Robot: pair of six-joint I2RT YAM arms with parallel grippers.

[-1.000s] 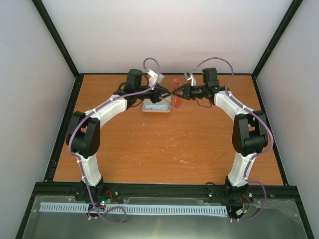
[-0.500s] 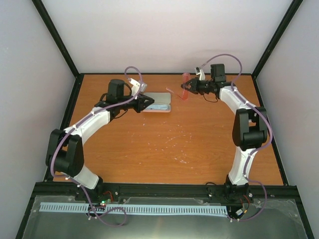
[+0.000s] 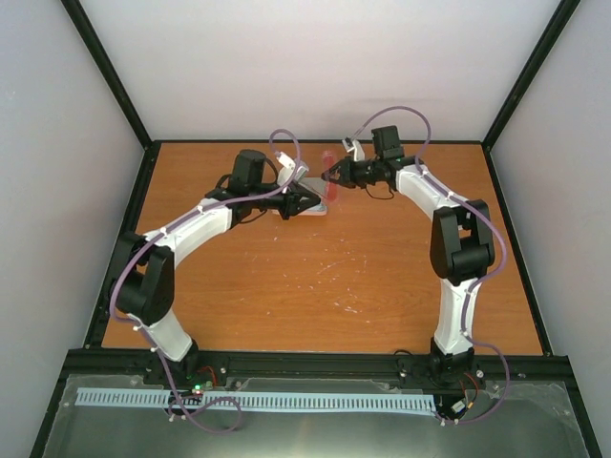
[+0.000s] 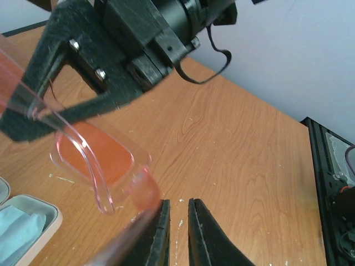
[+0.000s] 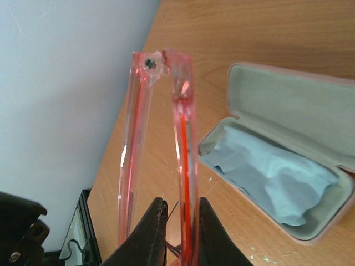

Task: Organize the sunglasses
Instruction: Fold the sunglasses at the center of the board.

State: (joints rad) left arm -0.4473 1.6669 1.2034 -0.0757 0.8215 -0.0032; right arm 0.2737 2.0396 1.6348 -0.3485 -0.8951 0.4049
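Right gripper (image 5: 180,208) pinched shut on one thin bar of the sunglasses (image 5: 183,138), holding them in the air over the far middle of the table (image 3: 315,277), just right of the open case (image 5: 327,216) with the blue cloth (image 5: 266,166) lying in it. Long axis of the held bar runs straight out from the right fingertips; frame hinge at the far end. Left gripper (image 4: 178,208) hangs over the case edge, fingers nearly together with only a thin slit, nothing visible in the slit. Free temple tip lies just beside the left finger's outer face; contact cannot be told, blurred. Left arm stretched forward and inward, right arm folded inward, the two grippers nose to nose. Judgement: right arm carries the load; case lies down and left of the glasses
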